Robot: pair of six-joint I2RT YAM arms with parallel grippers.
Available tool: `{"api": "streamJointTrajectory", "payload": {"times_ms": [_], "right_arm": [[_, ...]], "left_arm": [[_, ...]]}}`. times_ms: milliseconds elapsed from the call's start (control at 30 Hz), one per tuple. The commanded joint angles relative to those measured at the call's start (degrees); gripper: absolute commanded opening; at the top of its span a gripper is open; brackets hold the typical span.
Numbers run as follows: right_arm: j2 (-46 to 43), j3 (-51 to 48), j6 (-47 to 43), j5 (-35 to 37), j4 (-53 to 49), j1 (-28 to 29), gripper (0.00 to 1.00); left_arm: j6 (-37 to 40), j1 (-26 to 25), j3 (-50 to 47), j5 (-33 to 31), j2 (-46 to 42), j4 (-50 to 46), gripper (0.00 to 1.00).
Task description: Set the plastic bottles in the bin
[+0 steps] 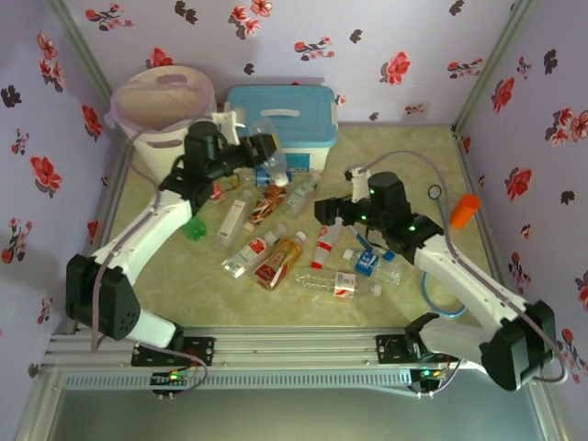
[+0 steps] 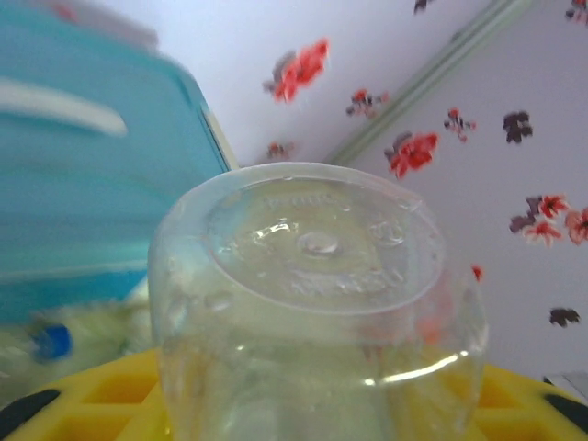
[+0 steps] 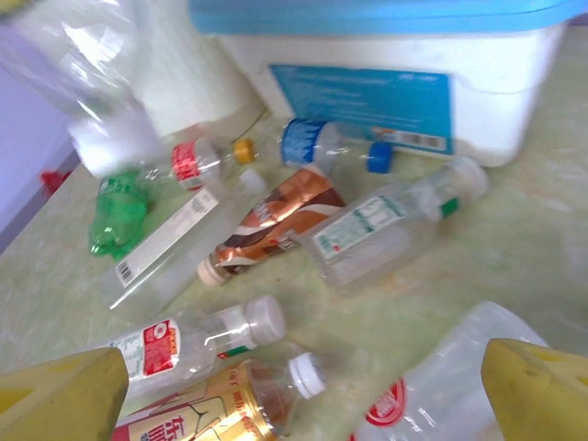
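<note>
Just right of the round white plastic bin [image 1: 147, 138], left gripper [image 1: 260, 147] is clamped on a clear plastic bottle [image 2: 317, 276], raised before the blue-lidded white box [image 1: 280, 115]. Right gripper [image 1: 329, 213] is wide apart, empty, over loose plastic bottles [image 1: 276, 241] lying on the table [image 1: 413, 156].

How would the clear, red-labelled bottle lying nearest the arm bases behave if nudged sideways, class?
The bottle lies on its side on the flat table, so it would probably roll. It seems empty, so it is likely light and skids easily. Its thin clear walls may dent if squeezed.
</note>
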Motion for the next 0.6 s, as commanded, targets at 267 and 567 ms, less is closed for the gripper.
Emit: {"api": "streamJointTrajectory", "payload": {"times_ms": [267,567], "right_arm": [[-4.4,2.4,10.7,10.2,-27.2,-5.8,0.98],[-8.7,2.9,12.1,12.2,-35.6,-6.5,0.98]], "left_arm": [[13.1,21.5,26.0,-5.7,2.2,-20.3,0.17],[17.3,30.5,49.0,-10.0,22.5,-31.5,0.12]]}}
